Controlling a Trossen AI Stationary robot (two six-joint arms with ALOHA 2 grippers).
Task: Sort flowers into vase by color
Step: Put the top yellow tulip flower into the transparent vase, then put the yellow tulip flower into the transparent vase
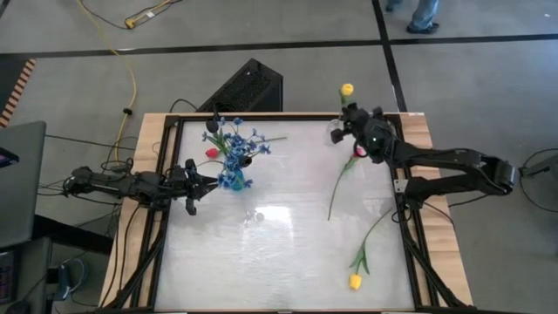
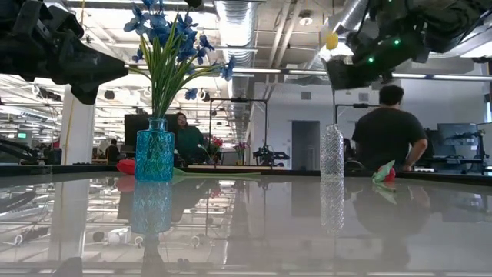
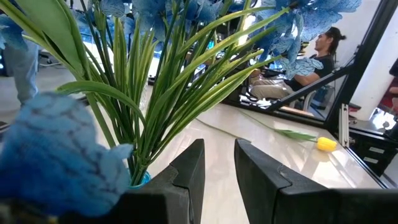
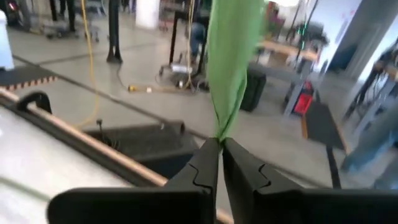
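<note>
A blue glass vase [image 1: 232, 180] [image 2: 154, 150] stands on the table's left part with blue sprays [image 1: 234, 138] [image 3: 186, 12] in it. My left gripper [image 1: 199, 183] [image 3: 219, 177] hovers open just left of it, touching nothing. My right gripper [image 1: 350, 129] [image 4: 220, 149] is at the far right, shut on a yellow tulip [image 1: 347, 90] [image 2: 330, 40] above a clear vase [image 2: 332, 152]. Flat on the table lie a red tulip [image 1: 212, 153] by the blue vase, another red tulip [image 1: 357, 153] and a yellow tulip [image 1: 356, 281]. My right gripper pinches the yellow tulip between its two fingertips at a green leaf on the stem [image 4: 219, 134], below the bloom. The tulip stands upright, lifted off the table, its bloom above the fingers. Its thin stem [image 2: 333, 104] hangs down toward the clear vase's mouth.
A black frame rail [image 1: 410, 227] runs around the glossy table top. The middle and near left of the table are open. A black box [image 1: 246, 87] sits on the floor beyond the far edge. People sit at desks [image 2: 388, 135] in the room behind.
</note>
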